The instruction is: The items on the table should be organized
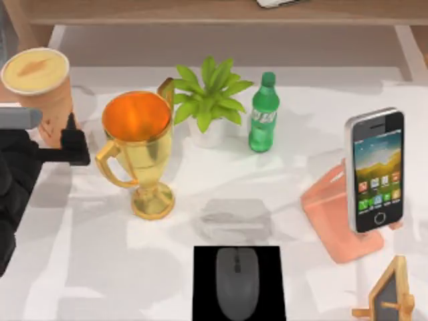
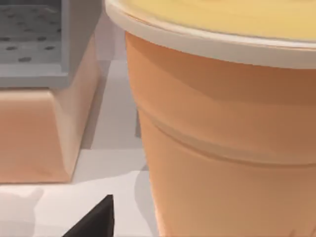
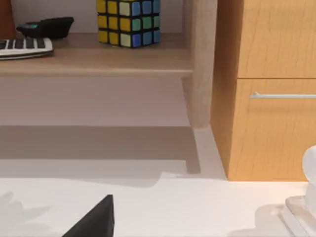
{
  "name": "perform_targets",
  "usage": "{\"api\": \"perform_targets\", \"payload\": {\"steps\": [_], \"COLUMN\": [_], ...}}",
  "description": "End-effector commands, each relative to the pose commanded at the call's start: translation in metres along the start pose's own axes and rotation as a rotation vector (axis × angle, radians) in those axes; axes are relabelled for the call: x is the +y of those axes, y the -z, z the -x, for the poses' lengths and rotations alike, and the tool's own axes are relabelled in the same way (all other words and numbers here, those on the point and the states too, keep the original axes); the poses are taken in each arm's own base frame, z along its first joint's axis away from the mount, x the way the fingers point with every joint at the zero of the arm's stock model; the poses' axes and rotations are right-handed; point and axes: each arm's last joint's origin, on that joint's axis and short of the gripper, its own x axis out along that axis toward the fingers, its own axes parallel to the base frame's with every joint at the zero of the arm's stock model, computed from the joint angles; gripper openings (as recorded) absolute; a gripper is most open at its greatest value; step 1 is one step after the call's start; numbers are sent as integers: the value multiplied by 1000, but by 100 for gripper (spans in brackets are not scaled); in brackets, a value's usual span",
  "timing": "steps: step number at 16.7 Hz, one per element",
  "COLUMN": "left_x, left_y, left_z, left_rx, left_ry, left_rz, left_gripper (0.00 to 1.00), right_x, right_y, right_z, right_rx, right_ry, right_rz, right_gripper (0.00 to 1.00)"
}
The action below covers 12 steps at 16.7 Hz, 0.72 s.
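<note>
One arm at work: cup step in hand, grasp not confirmed.
Left gripper (image 1: pixel 70 137) sits level at the top view's left edge, fingers touching or just beside the peach cup (image 1: pixel 41 93), which stands upright at the table's (image 1: pixel 87 267) far left; whether they clamp it I cannot tell (the left wrist view shows the cup wall (image 2: pixel 222 148) very close). Judged next: secure the grip, then lift straight to avoid tipping.

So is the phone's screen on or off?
On. The silver-edged smartphone shows a bright wallpaper and rows of colourful app icons, propped upright on a salmon-pink stand at the table's right side.
</note>
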Motion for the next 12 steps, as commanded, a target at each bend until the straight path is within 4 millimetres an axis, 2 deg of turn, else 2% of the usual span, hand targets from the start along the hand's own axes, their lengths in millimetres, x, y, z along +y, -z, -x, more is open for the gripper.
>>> {"api": "perform_targets", "payload": {"steps": [3, 9, 12], "left_x": [0, 1, 0], "left_y": [-1, -1, -2], "left_z": [-16, -16, -29], "left_rx": [-64, -65, -67], "left_ry": [-11, -14, -12], "left_rz": [12, 12, 13], "left_gripper": [100, 100, 100], "right_x": [0, 0, 0], "right_y": [0, 0, 0], "right_z": [0, 0, 0], "right_rx": [0, 0, 0], "right_ry": [0, 0, 0], "right_rz": [0, 0, 0], "right_gripper": [100, 100, 100]}}
